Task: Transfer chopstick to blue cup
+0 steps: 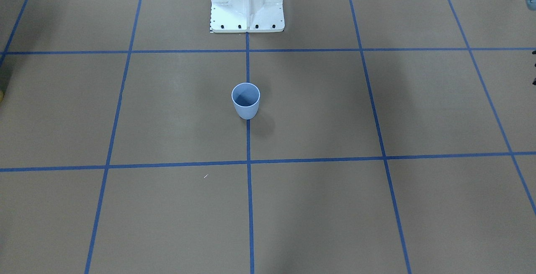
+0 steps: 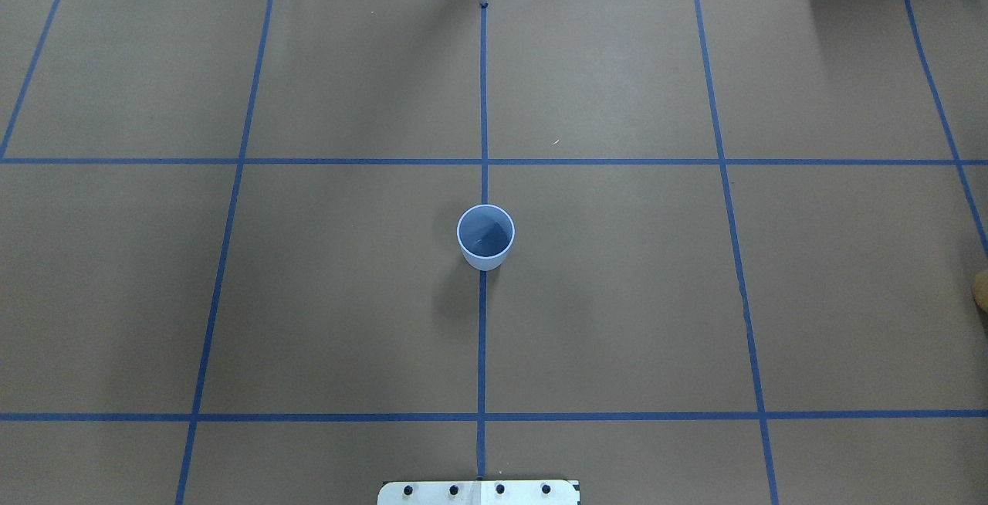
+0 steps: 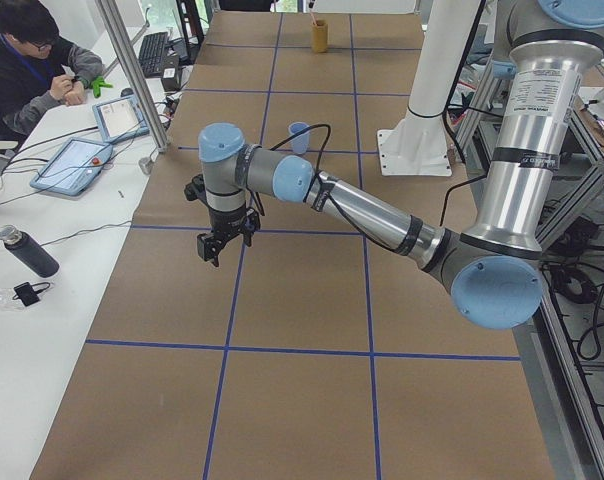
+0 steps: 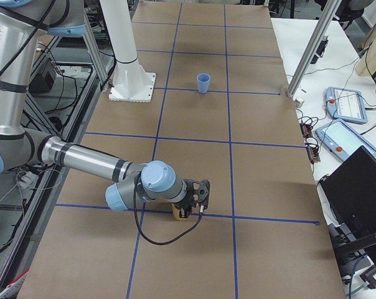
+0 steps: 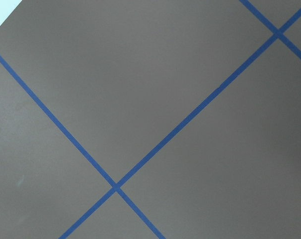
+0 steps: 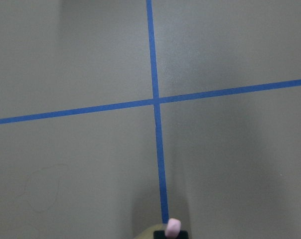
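The blue cup [image 2: 485,236] stands upright and empty at the table's middle on a tape line; it also shows in the front view [image 1: 246,100] and both side views [image 3: 299,135] [image 4: 203,83]. A pink chopstick [image 3: 313,14] stands in a tan cup [image 3: 320,37] at the table's right end. Its pink tip [image 6: 173,227] shows at the bottom of the right wrist view. My right gripper [image 4: 197,199] is at the tan cup [image 4: 178,212]; it is almost closed. My left gripper [image 3: 220,240] hangs over bare table at the left end; it is open.
The robot's white base [image 1: 247,6] stands on the near side of the blue cup. Blue tape lines [image 2: 482,335] grid the brown paper table. An operator [image 3: 27,60], tablets [image 3: 77,160] and a bottle [image 3: 27,252] are on the side bench beyond the table's far edge.
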`<state>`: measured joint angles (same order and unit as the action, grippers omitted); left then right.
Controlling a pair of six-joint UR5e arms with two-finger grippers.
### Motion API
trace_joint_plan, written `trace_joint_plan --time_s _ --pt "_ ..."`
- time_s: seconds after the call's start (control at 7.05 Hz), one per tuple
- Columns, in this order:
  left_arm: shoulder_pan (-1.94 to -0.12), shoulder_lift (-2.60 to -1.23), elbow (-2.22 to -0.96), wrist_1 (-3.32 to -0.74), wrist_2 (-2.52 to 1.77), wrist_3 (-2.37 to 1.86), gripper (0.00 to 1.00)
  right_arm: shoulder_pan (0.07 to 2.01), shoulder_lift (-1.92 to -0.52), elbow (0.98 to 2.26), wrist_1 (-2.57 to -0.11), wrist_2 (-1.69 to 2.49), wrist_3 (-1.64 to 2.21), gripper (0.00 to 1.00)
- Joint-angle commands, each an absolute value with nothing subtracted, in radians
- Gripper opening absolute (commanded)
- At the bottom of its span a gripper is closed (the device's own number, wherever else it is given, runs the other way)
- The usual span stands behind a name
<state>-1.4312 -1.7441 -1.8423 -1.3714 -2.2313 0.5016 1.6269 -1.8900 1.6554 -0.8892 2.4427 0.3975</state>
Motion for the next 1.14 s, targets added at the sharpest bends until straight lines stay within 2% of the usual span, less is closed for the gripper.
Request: trace_joint_plan --time_s 0.0,0.57,0.99 --pt "-1.431 -1.737 -1.844 -1.373 -2.232 0.502 0.99 1.629 -1.890 1.675 -0.890 2.445 0.396 0.00" --pt "-1.431 -1.720 -1.844 -1.373 -2.232 0.502 0.99 1.692 -1.905 1.784 -0.900 2.491 0.396 0.00" --pt "-1.431 -1.715 -1.847 -1.373 -2.232 0.502 0.99 1.724 -1.907 1.804 -0.902 2.513 0.388 0.00"
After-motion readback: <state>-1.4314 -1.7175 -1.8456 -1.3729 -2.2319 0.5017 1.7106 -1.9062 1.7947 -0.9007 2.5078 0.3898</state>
